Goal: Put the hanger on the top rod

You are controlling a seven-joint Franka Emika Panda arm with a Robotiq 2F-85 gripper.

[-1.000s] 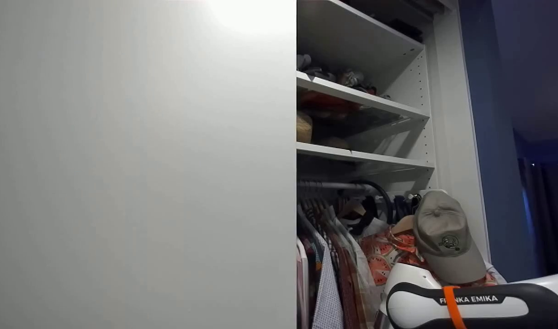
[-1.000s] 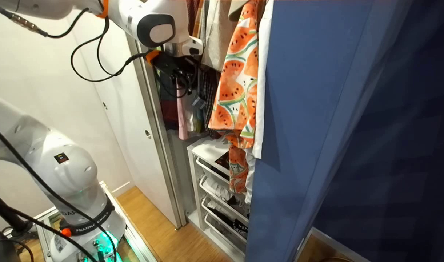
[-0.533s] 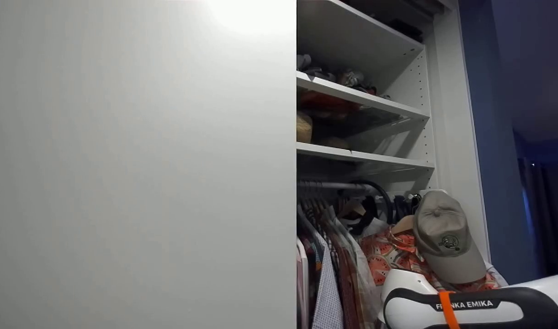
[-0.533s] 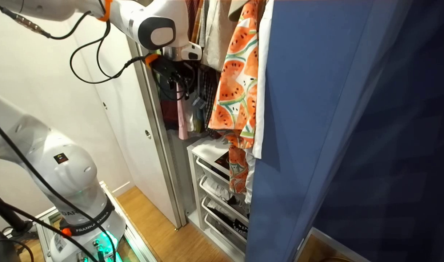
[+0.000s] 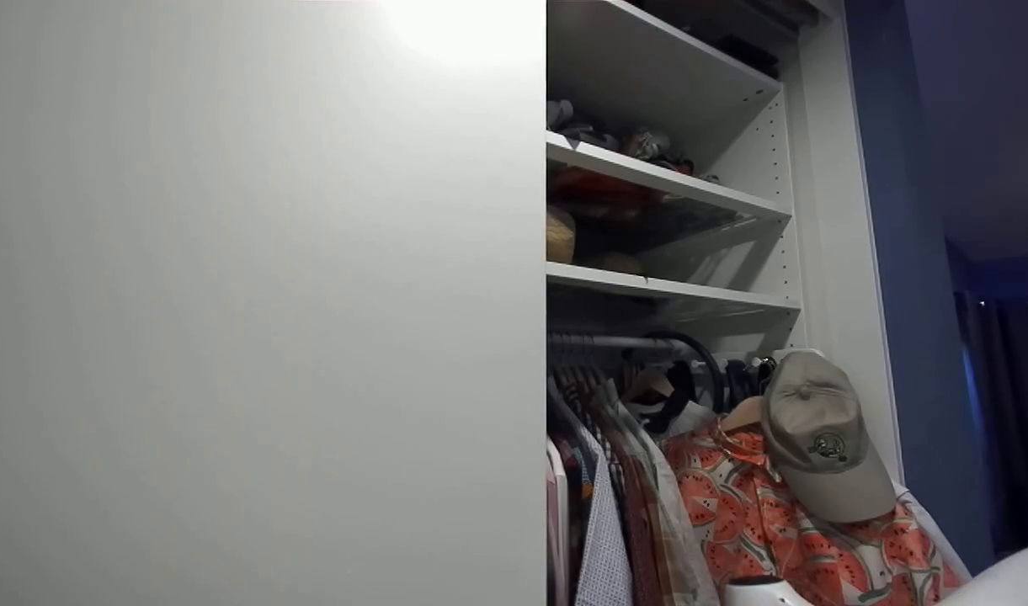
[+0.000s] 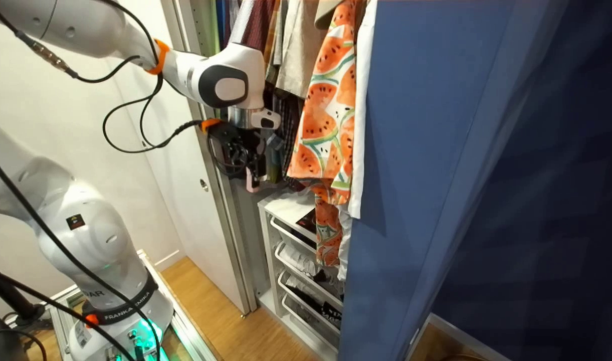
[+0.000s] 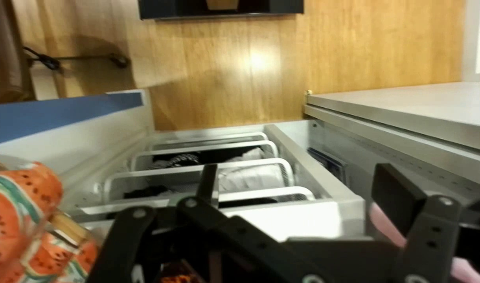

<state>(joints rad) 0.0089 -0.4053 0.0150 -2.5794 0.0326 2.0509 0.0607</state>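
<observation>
The hanger (image 5: 743,414) shows as a short wooden piece above the orange-red watermelon-print shirt (image 5: 758,505). The khaki cap (image 5: 817,446) covers its hook, so I cannot tell what it hangs on. The shirt (image 6: 326,110) hangs upright against the blue panel. The top rod (image 5: 619,341) is a grey bar under the lowest visible shelf, with several hooks on it. My gripper (image 7: 302,190) is open with nothing between its fingers. In an exterior view the gripper (image 6: 255,168) is low in the wardrobe opening, apart from the shirt and beside a pink garment (image 6: 250,185).
White drawers (image 6: 285,205) stand below the gripper. A second watermelon-print garment (image 6: 328,230) hangs under the shirt; a wooden bar (image 7: 68,226) shows by such cloth. A sliding door (image 6: 205,220) and blue panel (image 6: 416,150) flank the opening. Other garments (image 5: 602,505) crowd the rod.
The arm and gripper have moved down, mostly in the last half second. More of the watermelon shirt is uncovered. The shirt, cap and other clothes have not visibly moved.
</observation>
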